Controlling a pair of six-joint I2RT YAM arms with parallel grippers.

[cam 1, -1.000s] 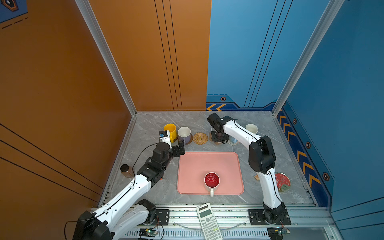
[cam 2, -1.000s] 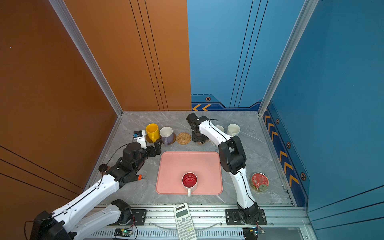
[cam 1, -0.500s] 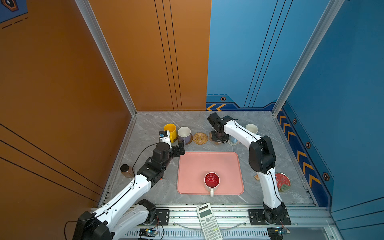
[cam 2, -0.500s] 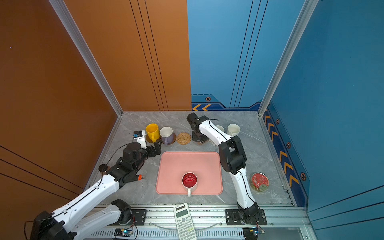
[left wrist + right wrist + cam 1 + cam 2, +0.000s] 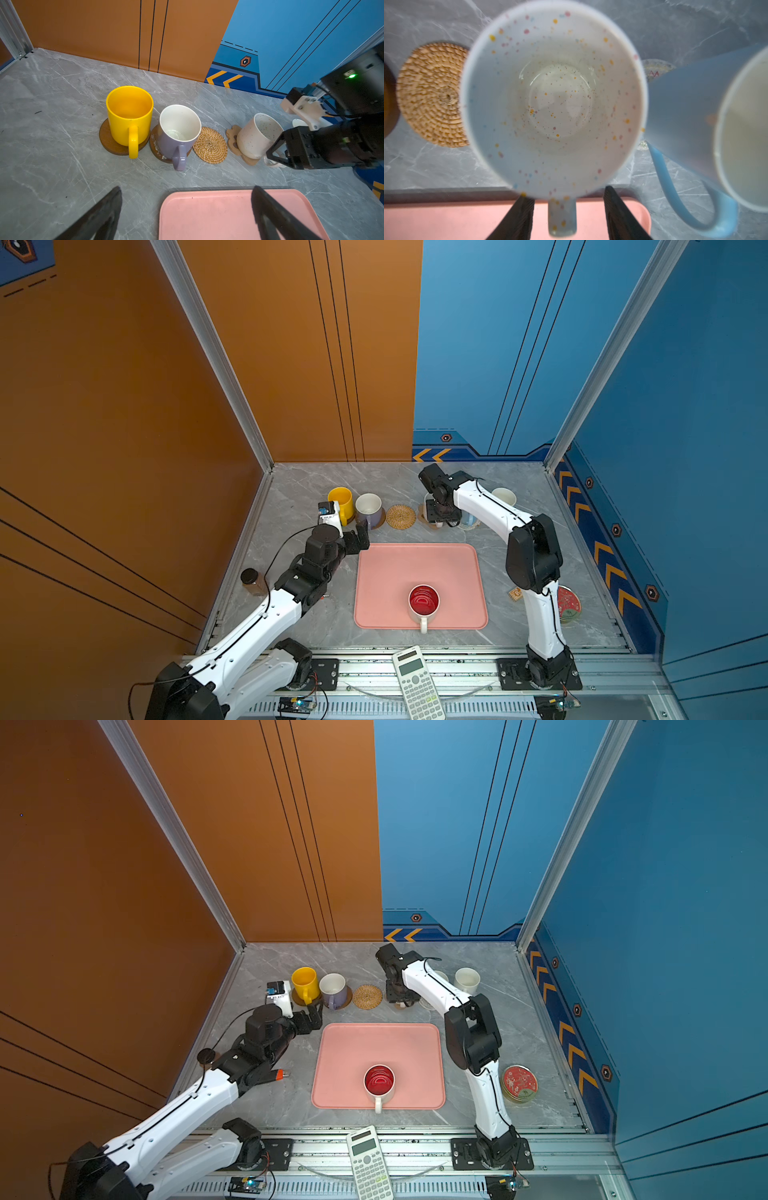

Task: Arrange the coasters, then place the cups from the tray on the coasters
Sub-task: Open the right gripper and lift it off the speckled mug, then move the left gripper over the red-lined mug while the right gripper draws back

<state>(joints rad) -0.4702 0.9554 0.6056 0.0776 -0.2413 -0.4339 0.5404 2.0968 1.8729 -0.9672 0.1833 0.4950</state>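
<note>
Along the back, the yellow cup [image 5: 129,116] and lilac cup [image 5: 176,133] each stand on a dark brown coaster [image 5: 108,139]. The tan woven coaster [image 5: 211,145] lies bare. The speckled cup [image 5: 554,93] stands on the paw coaster [image 5: 232,138]. My right gripper [image 5: 566,207] is open over it, and its fingers [image 5: 519,218] flank the handle with gaps. The light-blue cup [image 5: 685,116] and plain white cup [image 5: 503,497] stand beyond. The red-inside cup [image 5: 423,600] sits on the pink tray [image 5: 415,564]. My left gripper [image 5: 187,199] hangs open over the tray's far left corner.
A calculator [image 5: 417,680] lies on the front rail. The red-lidded tin [image 5: 568,603] sits at the right, by my right arm's base. A small brown-capped jar [image 5: 251,580] stands by the left wall. Orange and blue walls close the back and sides.
My right gripper's jaws have parted from the speckled cup's handle. My right arm has shifted slightly; my left arm has not.
</note>
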